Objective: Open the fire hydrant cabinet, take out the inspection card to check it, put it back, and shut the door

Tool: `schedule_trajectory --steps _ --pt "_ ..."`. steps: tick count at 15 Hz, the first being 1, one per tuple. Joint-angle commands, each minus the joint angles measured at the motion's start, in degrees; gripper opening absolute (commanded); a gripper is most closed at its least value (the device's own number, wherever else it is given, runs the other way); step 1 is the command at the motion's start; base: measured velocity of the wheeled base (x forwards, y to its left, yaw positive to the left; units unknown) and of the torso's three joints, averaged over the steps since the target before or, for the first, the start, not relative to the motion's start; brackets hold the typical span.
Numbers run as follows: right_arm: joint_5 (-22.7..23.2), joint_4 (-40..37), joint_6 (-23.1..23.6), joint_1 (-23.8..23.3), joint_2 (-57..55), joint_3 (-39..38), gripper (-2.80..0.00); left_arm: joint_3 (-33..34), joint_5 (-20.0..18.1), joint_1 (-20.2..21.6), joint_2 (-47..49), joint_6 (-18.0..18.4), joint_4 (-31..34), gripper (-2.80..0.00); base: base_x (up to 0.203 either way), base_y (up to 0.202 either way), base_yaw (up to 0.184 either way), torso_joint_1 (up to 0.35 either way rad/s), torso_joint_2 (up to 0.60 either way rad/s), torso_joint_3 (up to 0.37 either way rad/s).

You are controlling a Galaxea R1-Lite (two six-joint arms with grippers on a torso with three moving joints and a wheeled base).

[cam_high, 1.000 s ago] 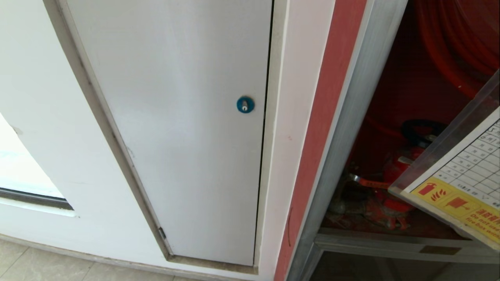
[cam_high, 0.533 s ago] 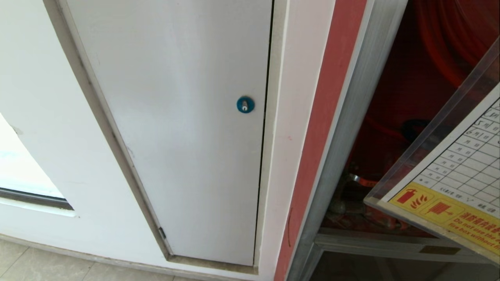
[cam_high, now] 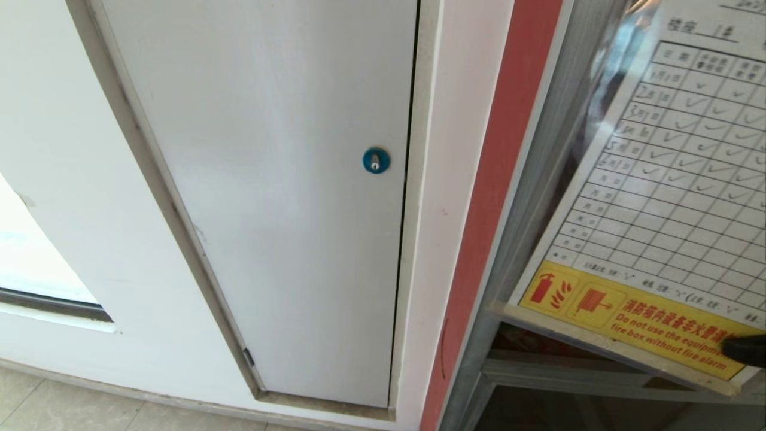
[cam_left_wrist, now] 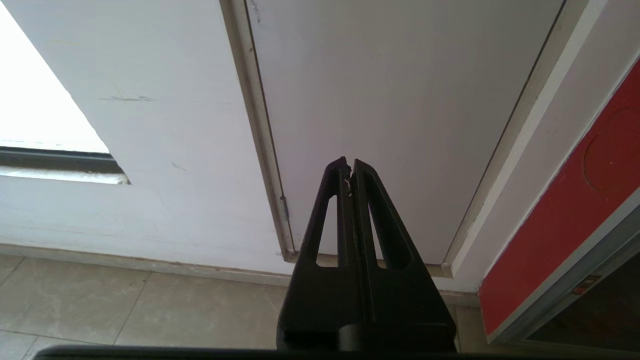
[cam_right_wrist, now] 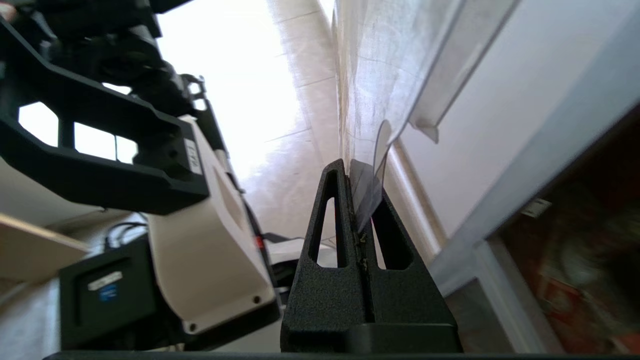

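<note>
White panel (cam_high: 263, 197) with small blue round lock (cam_high: 376, 160) fills most of the head view, set in a white wall above tiled floor (cam_high: 72, 410). Right of the panel: a red strip (cam_high: 497, 197), then the grey frame of the fire hydrant cabinet (cam_high: 538, 197), its lower crossbar visible, red interior mostly hidden. Right of the panel and in front of the cabinet opening: the inspection card (cam_high: 676, 179), white sheet in a clear sleeve, grid of rows with tick marks, yellow band with red fire icons and text along its lower edge, held tilted. Right gripper (cam_right_wrist: 356, 200) clenched on the card's clear sleeve edge, sleeve pinched between the two black fingers; in the head view only a black fingertip (cam_high: 745, 350) shows at the card's lower corner on the yellow band. Left gripper (cam_left_wrist: 349, 167) fingers pressed together, holding nothing, pointing at the panel's lower edge, low near the floor. The door shows clearly in the head view.
</note>
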State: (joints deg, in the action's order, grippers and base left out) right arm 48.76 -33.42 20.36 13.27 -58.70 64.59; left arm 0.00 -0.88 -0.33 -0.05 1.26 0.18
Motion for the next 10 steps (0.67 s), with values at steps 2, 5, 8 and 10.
schedule_trajectory --steps 2,5,8,10 --pt "0.07 0.97 -2.12 5.27 -7.79 3.07 -2.8 0.0 0.0 -0.02 0.05 0.06 -0.01 -2.8 0.0 0.0 0.0 0.0 0.0 0.0" --pt "-0.16 0.9 -2.27 8.32 -11.26 5.4 -2.8 0.0 0.0 -0.02 0.05 -0.01 -0.01 -2.8 0.0 0.0 0.0 0.0 0.0 0.0" --pt "-0.24 1.05 -3.4 11.59 -13.73 5.81 -2.8 0.0 0.0 -0.02 0.05 0.0 -0.01 -2.8 0.0 0.0 0.0 0.0 0.0 0.0" --pt "-0.33 1.16 -3.56 12.55 -15.12 6.23 -2.8 0.0 0.0 -0.02 0.05 -0.03 -0.01 -2.8 0.0 0.0 0.0 0.0 0.0 0.0"
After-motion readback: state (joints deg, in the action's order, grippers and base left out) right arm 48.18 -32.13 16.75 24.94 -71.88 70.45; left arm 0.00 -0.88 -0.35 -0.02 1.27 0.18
